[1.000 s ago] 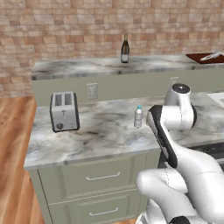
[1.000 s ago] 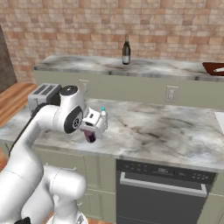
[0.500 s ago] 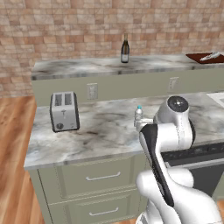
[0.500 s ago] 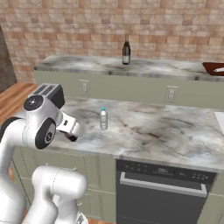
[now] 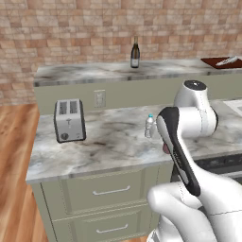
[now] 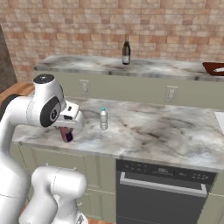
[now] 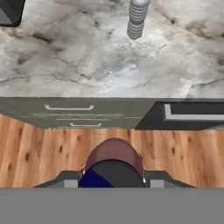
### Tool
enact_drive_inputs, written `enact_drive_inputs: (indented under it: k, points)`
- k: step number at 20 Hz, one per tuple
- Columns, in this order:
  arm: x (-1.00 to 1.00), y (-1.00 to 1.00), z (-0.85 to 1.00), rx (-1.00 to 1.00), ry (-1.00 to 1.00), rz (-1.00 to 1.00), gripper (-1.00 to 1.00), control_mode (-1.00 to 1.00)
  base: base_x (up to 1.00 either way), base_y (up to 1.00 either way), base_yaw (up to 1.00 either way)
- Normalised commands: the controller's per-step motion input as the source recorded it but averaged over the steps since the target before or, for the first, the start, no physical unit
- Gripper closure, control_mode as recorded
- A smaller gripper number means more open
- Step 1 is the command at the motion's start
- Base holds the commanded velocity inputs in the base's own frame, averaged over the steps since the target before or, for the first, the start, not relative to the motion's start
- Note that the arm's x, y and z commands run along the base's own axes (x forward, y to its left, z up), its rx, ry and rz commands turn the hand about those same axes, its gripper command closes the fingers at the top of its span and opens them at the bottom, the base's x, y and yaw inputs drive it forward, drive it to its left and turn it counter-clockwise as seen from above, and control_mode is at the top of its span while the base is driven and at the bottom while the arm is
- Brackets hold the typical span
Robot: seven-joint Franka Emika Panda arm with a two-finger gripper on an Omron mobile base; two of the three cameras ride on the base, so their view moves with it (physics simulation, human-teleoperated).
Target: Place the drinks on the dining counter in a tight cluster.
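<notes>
My gripper (image 7: 113, 177) clamped on maroon bottle (image 6: 67, 134), off worktop's (image 6: 175, 135) front edge; water btl (image 6: 103, 119) mid-worktop.

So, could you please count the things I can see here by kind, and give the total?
Bottles: 3 (wine bottle, water bottle, maroon bottle held in the gripper)
Toasters: 1 (toaster)
Cutting boards: 1 (cutting board, with something pale on it, too small to tell)
Total: 5
</notes>
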Motion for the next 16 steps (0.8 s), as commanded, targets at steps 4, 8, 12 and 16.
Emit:
enact_drive_inputs:
  k: [4, 8, 12, 16]
  points:
    - [-0.01, 0.07, -0.26, 0.00, 0.00, 0.09, 1.00, -1.00, 0.00, 0.00, 0.00]
    - [0.00, 0.12, -0.07, 0.00, 0.00, 0.02, 1.00, -1.00, 0.00, 0.00, 0.00]
    - [-0.03, 0.03, 0.00, 0.00, 0.00, 0.00, 1.00, -1.00, 0.00, 0.00, 0.00]
    - [-0.07, 0.01, 0.00, 0.00, 0.00, 0.00, 1.00, -1.00, 0.00, 0.00, 0.00]
